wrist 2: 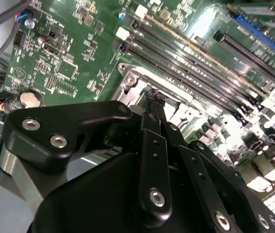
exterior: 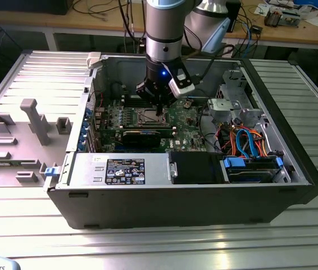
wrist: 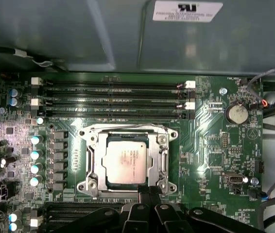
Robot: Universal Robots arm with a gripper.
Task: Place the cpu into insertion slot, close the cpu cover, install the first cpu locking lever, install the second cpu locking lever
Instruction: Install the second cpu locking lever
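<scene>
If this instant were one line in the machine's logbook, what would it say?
cpu seated in insertion slot | cpu cover down | gripper shut at socket edge

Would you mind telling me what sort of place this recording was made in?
Probably a robotics lab or electronics workshop: an open computer case lies on a ribbed metal table, the robot arm reaches into it, and a cluttered wooden bench with cables stands behind.
</scene>
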